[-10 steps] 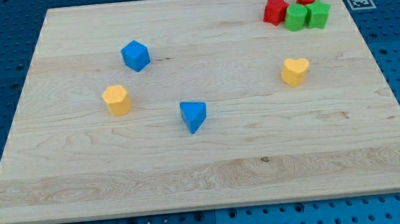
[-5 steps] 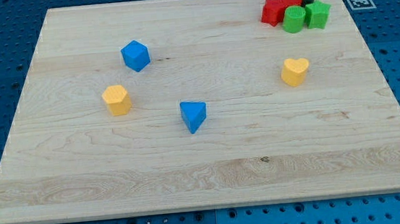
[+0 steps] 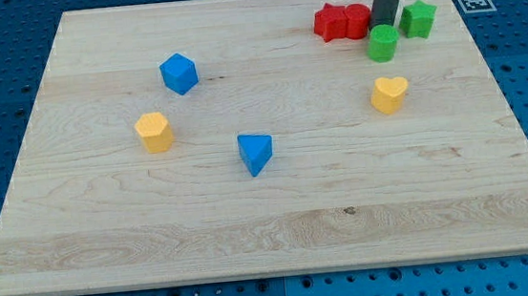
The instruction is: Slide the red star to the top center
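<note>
The red star (image 3: 330,21) lies near the view's top right, touching a second red block (image 3: 358,20) on its right. My tip (image 3: 384,24) stands just right of that second red block, pressing against it. A green cylinder (image 3: 383,43) sits right below my tip. A green star (image 3: 418,19) lies to the right of the rod.
A yellow heart (image 3: 390,93) lies below the green cylinder. A blue cube (image 3: 179,73), a yellow hexagon (image 3: 153,132) and a blue triangle (image 3: 256,152) sit in the left and middle of the wooden board (image 3: 272,234).
My tip has moved left, pushing both red blocks leftwards along the top. The green cylinder has slid down and left, away from the green star.
</note>
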Available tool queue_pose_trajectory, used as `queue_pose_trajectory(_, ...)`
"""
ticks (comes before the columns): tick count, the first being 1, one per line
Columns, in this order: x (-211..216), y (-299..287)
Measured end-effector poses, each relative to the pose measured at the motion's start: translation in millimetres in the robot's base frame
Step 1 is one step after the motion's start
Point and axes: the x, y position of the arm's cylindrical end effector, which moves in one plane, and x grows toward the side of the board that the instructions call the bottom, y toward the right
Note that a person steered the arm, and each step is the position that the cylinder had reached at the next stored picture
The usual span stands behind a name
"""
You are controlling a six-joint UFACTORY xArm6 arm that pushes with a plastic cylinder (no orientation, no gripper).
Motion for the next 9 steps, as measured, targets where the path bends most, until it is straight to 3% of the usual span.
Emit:
queue_pose_trajectory(1, 21.9, -1.6)
queue_pose_trajectory(3, 21.3, -4.6)
queue_pose_trajectory(7, -62.5, 15.0)
queue_pose_trajectory(9, -70.2, 29.5)
